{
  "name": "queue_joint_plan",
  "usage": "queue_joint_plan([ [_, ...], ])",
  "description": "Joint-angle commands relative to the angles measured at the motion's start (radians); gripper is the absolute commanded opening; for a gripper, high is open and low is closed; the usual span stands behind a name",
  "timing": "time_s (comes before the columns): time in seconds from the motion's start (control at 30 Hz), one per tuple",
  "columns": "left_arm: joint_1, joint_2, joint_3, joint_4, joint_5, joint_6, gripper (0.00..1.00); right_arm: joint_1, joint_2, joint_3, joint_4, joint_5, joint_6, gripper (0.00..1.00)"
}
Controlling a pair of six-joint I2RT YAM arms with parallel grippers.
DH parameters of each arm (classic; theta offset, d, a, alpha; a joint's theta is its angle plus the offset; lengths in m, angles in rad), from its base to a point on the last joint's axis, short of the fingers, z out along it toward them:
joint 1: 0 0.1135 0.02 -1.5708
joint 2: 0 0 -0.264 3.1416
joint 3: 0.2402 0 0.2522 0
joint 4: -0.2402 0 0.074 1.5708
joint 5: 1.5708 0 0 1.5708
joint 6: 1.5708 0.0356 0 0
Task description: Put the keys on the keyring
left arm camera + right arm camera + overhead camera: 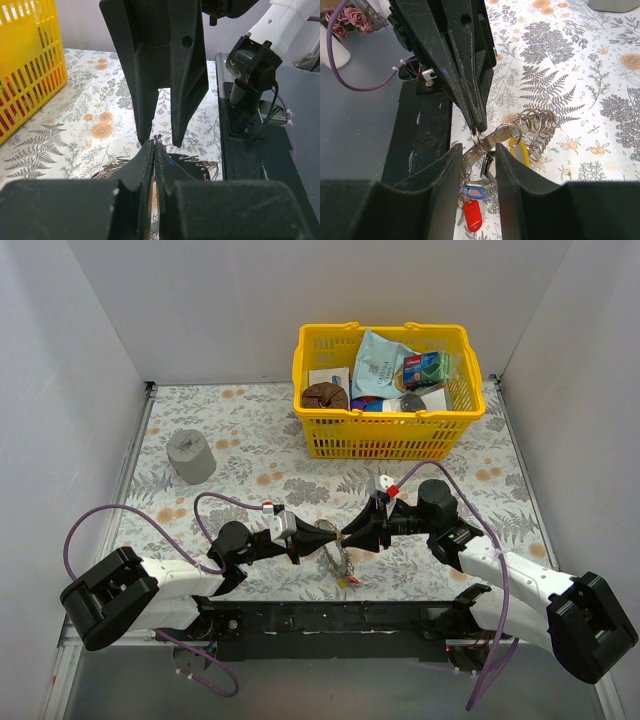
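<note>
Right now the two arms are facing each other nose to nose above the flowered table [250, 485], with the left gripper [335, 534] and the right gripper [351, 533] almost tip to tip. From overhead the keys [345, 575] are showing only as a small silvery tangle with a bit of red and yellow at its bottom, hanging just under those tips.

The right wrist camera is giving far more. The keyring [492, 141] is lying slantwise between that gripper's own two fingers, which are standing apart with a plain gap; I cannot tell whether either pad is touching it. A row of smaller rings [536, 120] is strung along it, and a blue tag [472, 191], a red tag [471, 216], a yellow tag [518, 150] and a black key head [489, 169] are dangling beneath. The same view is showing the left gripper's fingers pressed together, pinching a small wire loop [476, 135] just above the ring's band.

The left wrist camera is hiding the ring behind its own closed fingers, yet it is showing the right fingers [187, 75] spread either side of the left tips, with tablecloth between them.

Only the overhead view is taking in the whole grey cylinder [190, 456], well off to the left, and the contents of the yellow basket [380, 435] at the far side
</note>
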Motion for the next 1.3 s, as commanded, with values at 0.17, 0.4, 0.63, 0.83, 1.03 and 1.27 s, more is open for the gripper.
queue_joint_plan([
  [0.17, -0.003, -0.041, 0.018, 0.039, 0.021, 0.005, 0.0, -0.003, 0.042, 0.002, 0.089, -0.037, 0.03, 0.25],
  [0.4, -0.003, -0.051, 0.025, 0.021, 0.038, 0.007, 0.0, -0.003, 0.068, 0.021, 0.083, -0.051, 0.035, 0.01],
  [0.63, -0.003, -0.083, 0.054, -0.149, 0.052, 0.067, 0.0, -0.003, 0.075, 0.061, -0.046, -0.019, -0.022, 0.01],
  [0.83, -0.003, -0.12, 0.104, -0.362, 0.058, 0.162, 0.31, -0.003, 0.067, 0.146, -0.253, 0.032, -0.103, 0.01],
  [1.03, -0.003, -0.136, 0.152, -0.537, 0.057, 0.259, 0.48, -0.003, 0.078, 0.243, -0.488, 0.089, -0.221, 0.01],
  [1.27, -0.003, -0.097, 0.236, -0.669, 0.098, 0.321, 0.49, -0.004, 0.099, 0.346, -0.715, 0.144, -0.298, 0.01],
])
